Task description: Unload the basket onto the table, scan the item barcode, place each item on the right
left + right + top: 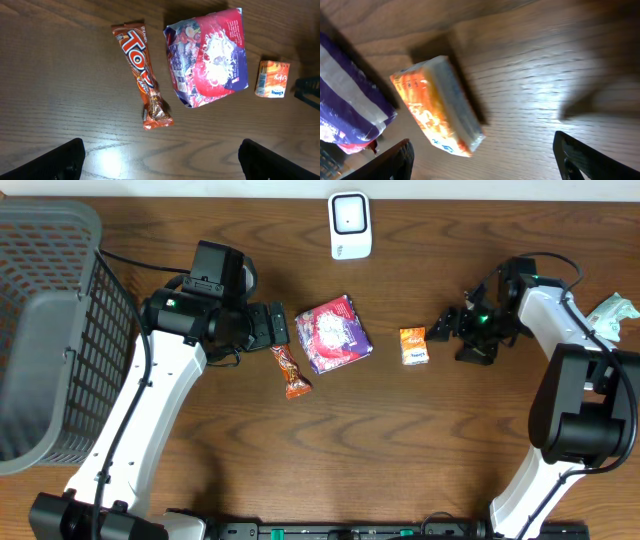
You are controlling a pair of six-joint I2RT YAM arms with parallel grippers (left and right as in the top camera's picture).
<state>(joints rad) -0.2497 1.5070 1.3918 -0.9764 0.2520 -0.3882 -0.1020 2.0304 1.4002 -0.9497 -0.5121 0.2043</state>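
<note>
Starting at the near side, we see the candy bar (291,372), its long axis running near to far, just nearer than the left gripper (275,327). That gripper's jaws are spread wide and hold nothing. From its wrist view the bar and the purple packet (207,57) both lie ahead of the fingers, apart from them.

A little farther and to the right, the small orange box (414,345) rests on the table (330,460). We take this as the item to scan, since it lies just left of the right gripper (443,325), clearly the nearer of the two. Its long axis runs roughly near to far, and in the right wrist view it sits slantwise to the line between the fingers. There it lies ahead of the fingertips and toward one side, not between them. These jaws are also parted and touch nothing.

Farthest off, the white scanner (350,225) stands at the table's far edge, well apart from the box and to its left.
</note>
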